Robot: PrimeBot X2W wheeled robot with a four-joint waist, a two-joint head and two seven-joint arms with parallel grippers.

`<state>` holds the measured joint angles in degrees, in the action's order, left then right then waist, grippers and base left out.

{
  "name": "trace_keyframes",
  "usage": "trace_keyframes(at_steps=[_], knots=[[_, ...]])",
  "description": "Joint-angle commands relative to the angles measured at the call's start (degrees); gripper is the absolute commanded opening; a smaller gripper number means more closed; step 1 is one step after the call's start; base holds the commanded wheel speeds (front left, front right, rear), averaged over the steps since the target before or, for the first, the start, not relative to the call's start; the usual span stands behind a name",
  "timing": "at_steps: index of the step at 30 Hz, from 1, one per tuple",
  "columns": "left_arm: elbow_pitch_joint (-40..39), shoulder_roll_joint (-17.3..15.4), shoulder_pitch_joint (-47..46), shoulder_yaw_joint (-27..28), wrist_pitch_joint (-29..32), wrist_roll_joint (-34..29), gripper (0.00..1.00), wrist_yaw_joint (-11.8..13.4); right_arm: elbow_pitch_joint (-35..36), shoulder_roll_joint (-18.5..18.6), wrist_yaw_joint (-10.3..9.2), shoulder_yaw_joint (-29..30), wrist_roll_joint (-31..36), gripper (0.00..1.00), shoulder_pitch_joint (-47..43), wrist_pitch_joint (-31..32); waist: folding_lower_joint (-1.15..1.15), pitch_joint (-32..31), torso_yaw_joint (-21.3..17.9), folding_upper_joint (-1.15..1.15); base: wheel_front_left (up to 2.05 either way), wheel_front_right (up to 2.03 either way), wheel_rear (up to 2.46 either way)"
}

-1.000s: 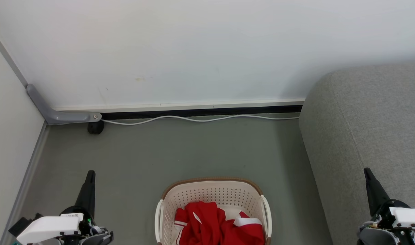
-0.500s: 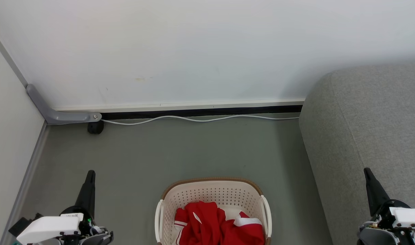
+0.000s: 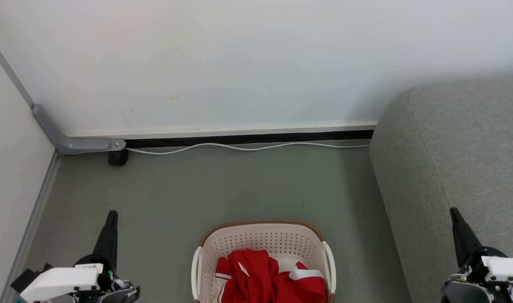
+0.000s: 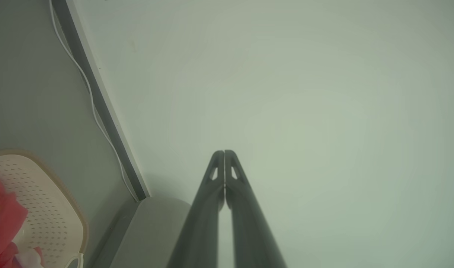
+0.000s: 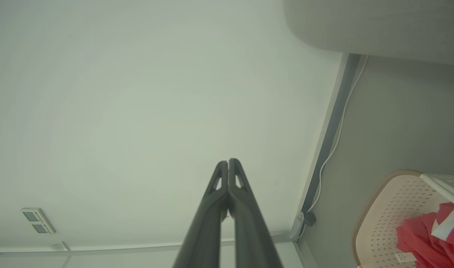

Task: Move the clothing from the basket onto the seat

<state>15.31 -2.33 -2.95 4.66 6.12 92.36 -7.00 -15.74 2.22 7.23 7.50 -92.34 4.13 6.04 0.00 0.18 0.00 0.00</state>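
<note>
In the head view, the left gripper (image 3: 112, 215) stood at the lower left and the right gripper (image 3: 453, 211) at the lower right, each with its fingers pressed together and holding nothing. A descent with the fingers clenched would probably push the fabric down rather than take it. The garments lay tangled, so a single pinch might drag both out, or catch a fold on the rim and tip the container. The clothing (image 3: 260, 273) lay heaped inside the basket (image 3: 260, 221), which sat on the floor (image 3: 239, 185) between the two grippers and well apart from both. The seat (image 3: 462, 147) rose at the right, near the right gripper. In the left wrist view, the left gripper (image 4: 224, 152) pointed at the wall (image 4: 305, 93), tips touching, and basket and red fabric lay off at the lower left. In the right wrist view, the right gripper (image 5: 228, 160) was likewise clenched and empty. There the clothing lay in the basket at the lower right, and the seat was at the upper right.
</note>
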Motion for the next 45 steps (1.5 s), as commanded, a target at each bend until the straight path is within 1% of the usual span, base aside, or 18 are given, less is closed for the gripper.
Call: trace_keyframes(at_steps=[1, 11, 12, 15, 17, 20, 23, 26, 30, 37, 45], knots=[[-1.28, -0.54, -3.24, 1.84, 0.35, -0.17, 0.00, -0.48, 1.72, 0.65, 0.25, -1.00, 0.15, 0.00, 2.05, 0.43, 0.00, 0.00, 0.00, 0.00, 0.00, 0.00, 0.00], [-1.28, -0.54, -3.24, 1.84, 0.35, -0.17, 0.00, -0.48, 1.72, 0.65, 0.25, -1.00, 0.15, 0.00, 2.05, 0.43, 0.00, 0.00, 0.00, 0.00, 0.00, 0.00, 0.00], [0.22, 0.01, 0.12, -0.04, -0.03, 0.01, 1.00, 0.01, -0.20, -0.03, 0.00, -0.05, 0.00, 1.00, -0.05, 0.00, 0.00, 0.00, 0.00, 0.00, 0.00, 0.00, 0.00], [2.22, 0.61, 1.42, -0.14, -0.05, 0.00, 1.00, 0.04, -2.11, -0.69, -0.01, -0.37, 0.01, 1.00, -1.35, -0.02, 0.00, 0.01, 0.00, 0.00, 0.00, 0.00, 0.00], [2.21, 0.59, 1.06, -0.22, -0.32, -0.13, 1.00, 0.03, -1.99, -0.62, -0.01, -0.46, 0.13, 1.00, -1.00, -0.09, 0.01, 0.13, -0.01, 0.00, 0.00, 0.00, 0.00], [2.33, 0.57, 0.54, -0.42, -0.80, -0.34, 1.00, 0.02, -1.92, -0.47, 0.00, -0.68, 0.38, 1.00, -0.48, -0.31, 0.09, 0.07, -0.03, 0.00, 0.00, 0.00, 0.00], [2.46, 0.52, 0.29, -0.57, -1.15, -0.55, 1.00, 0.01, -1.96, -0.33, 0.00, -0.91, 0.62, 1.00, -0.20, -0.54, 0.13, -0.07, -0.06, 0.00, 0.00, 0.00, 0.00], [2.54, 0.40, -0.07, -0.79, -1.70, -0.93, 1.00, 0.00, -2.08, -0.07, 0.01, -1.35, 1.06, 1.00, 0.23, -1.04, 0.03, -0.03, -0.11, 0.00, 0.00, 0.00, 0.00], [2.73, 0.16, -0.65, -1.11, -2.41, -1.90, 1.00, -0.02, -2.24, 0.44, 0.02, -2.22, 1.76, 1.00, 0.96, -1.88, 0.00, 0.05, -0.16, 0.00, 0.00, 0.00, 0.00], [3.11, 0.05, -1.71, -0.95, -3.60, -4.97, 1.00, -0.05, -2.83, 1.67, 0.03, -4.38, 3.46, 1.00, 2.45, -3.46, 0.00, 0.11, -0.25, 0.00, 0.00, 0.00, 0.00], [3.50, -0.12, -2.78, -1.09, -4.94, -10.22, 1.00, -0.08, -3.61, 2.93, 0.05, -6.36, 6.78, 1.00, 4.20, -4.90, 0.00, 0.17, -0.37, 0.00, 0.00, 0.00, 0.00]])
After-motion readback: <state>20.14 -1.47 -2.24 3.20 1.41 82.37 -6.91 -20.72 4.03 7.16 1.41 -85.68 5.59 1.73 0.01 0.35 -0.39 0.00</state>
